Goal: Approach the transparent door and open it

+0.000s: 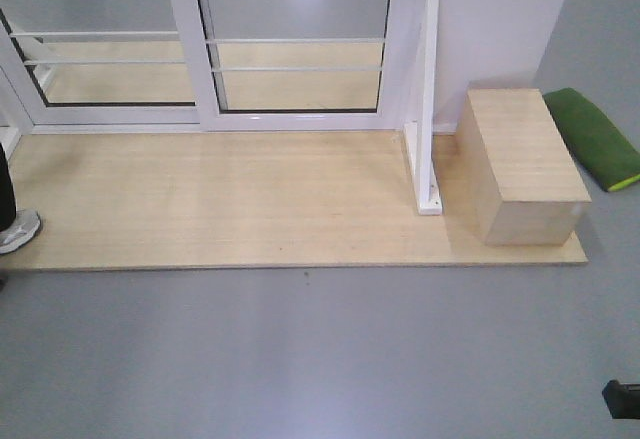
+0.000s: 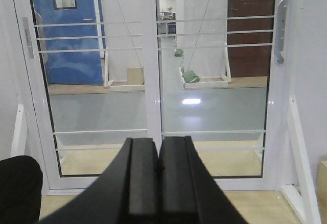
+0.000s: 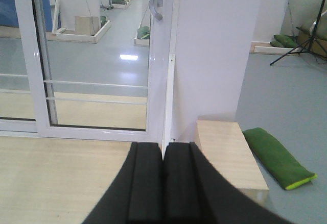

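The left gripper (image 2: 158, 183) was seen pressed together, empty. The transparent door (image 2: 214, 81) was found ahead, well apart, its upright handle (image 2: 279, 30) set up and rightward. The right gripper (image 3: 163, 183), likewise pressed together, was judged nearer.

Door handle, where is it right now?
Left wrist view, upper right: the curved handle is on the right stile of the transparent door, beside the white wall.

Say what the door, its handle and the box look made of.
Door: clear glass, since the room behind shows through and it reflects light. Its frame is glossy white, painted metal or plastic; I cannot tell which. Handle: pale grey and smooth, probably metal. Box: pale wood, matte, with visible grain lines.
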Motion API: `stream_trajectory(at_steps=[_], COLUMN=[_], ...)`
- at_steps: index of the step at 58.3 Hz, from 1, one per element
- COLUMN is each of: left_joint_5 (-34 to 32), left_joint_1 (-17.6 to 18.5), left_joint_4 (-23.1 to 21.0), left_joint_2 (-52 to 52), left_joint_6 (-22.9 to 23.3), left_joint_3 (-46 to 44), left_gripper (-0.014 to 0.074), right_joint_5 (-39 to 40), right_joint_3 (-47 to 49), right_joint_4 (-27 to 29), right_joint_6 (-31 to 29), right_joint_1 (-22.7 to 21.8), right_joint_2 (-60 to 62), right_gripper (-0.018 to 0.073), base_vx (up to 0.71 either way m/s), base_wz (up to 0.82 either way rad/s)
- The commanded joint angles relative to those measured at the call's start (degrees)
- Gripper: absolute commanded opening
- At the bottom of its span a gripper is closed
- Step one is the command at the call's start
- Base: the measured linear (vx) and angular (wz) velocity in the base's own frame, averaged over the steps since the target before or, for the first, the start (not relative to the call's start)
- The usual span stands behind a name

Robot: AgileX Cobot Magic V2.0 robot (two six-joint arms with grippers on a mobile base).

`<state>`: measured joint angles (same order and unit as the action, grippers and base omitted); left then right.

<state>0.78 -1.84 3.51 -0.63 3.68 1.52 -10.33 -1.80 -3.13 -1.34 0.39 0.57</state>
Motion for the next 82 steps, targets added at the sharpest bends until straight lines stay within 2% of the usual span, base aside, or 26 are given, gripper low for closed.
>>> stream_trajectory(at_steps=[1, 39, 82], left_joint_5=[-4.6, -4.6, -4.6], left_joint_1=[0.2, 0.2, 0.2], left_joint_4=[-0.1, -0.1, -0.1], left_joint_2=[-0.2, -0.2, -0.2], left_joint_6=[0.6, 0.6, 0.6], left_joint_3=[1.8, 1.8, 1.8], left_gripper=[-0.0006, -0.0006, -0.0006], right_joint_5=[4.6, 4.6, 4.6], right_joint_3=[-0.7, -0.7, -0.7], right_joint_4=[-0.2, -0.2, -0.2], right_joint_6=[-0.3, -0.3, -0.3], right_joint_1=[-0.3, -0.3, -0.3], right_joint_2=[0.8, 0.8, 0.8], right_gripper=[-0.0005, -0.0005, -0.0005], base_vx=[0.73, 0.63, 0.38], base_wz=[0.12, 0.02, 0.0])
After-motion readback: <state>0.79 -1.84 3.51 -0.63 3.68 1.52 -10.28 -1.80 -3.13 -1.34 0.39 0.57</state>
